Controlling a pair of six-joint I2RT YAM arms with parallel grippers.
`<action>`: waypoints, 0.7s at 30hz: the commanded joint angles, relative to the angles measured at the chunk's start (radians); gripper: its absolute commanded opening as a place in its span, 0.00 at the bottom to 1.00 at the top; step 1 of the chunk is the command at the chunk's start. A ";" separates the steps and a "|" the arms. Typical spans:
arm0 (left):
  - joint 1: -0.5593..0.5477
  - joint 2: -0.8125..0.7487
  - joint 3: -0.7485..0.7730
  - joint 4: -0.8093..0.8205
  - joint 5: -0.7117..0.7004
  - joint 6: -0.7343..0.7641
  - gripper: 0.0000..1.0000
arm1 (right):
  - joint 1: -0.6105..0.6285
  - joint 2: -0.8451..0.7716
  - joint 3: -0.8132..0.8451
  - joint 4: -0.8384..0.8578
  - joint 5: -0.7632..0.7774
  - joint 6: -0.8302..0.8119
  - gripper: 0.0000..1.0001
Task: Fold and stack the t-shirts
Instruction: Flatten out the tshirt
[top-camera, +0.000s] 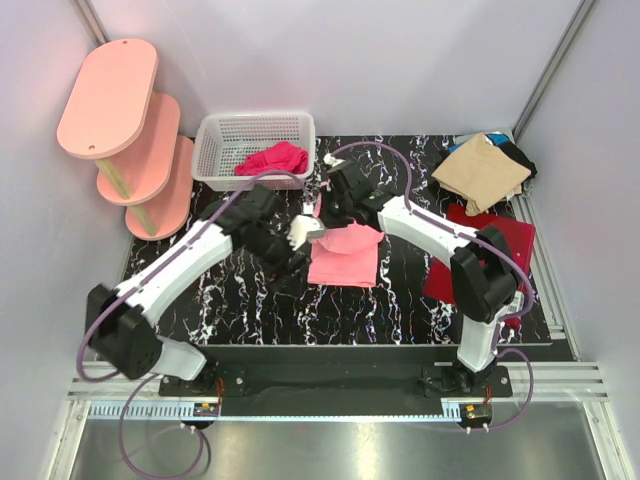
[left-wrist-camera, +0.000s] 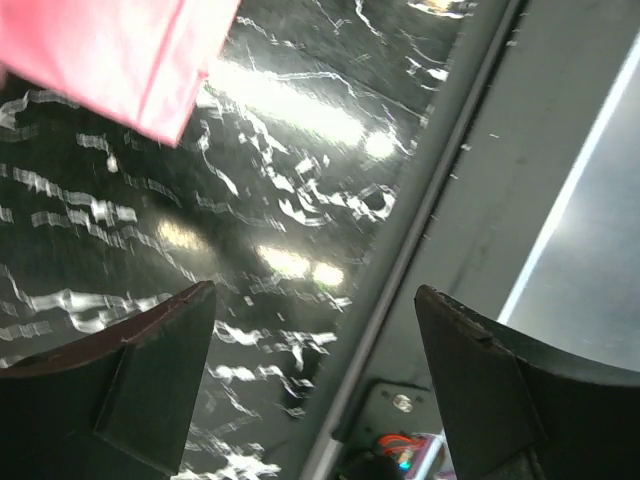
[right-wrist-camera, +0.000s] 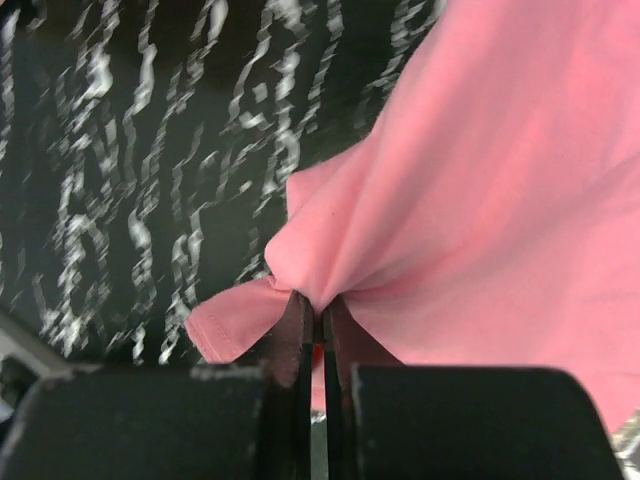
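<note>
Pink t-shirt (right-wrist-camera: 480, 150), cropped, in right gripper (right-wrist-camera: 320, 305).

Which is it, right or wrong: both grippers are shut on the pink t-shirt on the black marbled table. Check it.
Wrong in one respect. Only the right gripper is shut on the pink t-shirt on the black marbled table; the left gripper stands open, holding nothing, as the left wrist view shows.

I am seeing soft matt cloth in the pink t-shirt (right-wrist-camera: 480, 180), a glossy marbled table (top-camera: 250, 300) gleaming beneath, and white latticed plastic in the eleven-o'clock basket (top-camera: 212, 150).
</note>
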 joint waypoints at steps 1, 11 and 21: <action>-0.063 0.084 0.071 0.138 -0.132 -0.032 0.84 | 0.035 -0.069 -0.008 0.023 -0.095 0.015 0.00; -0.124 0.309 0.187 0.264 -0.182 -0.065 0.84 | -0.094 -0.174 0.015 -0.044 0.278 -0.037 0.00; -0.204 0.615 0.373 0.267 -0.316 -0.106 0.85 | -0.135 -0.095 0.016 -0.044 0.253 -0.013 0.00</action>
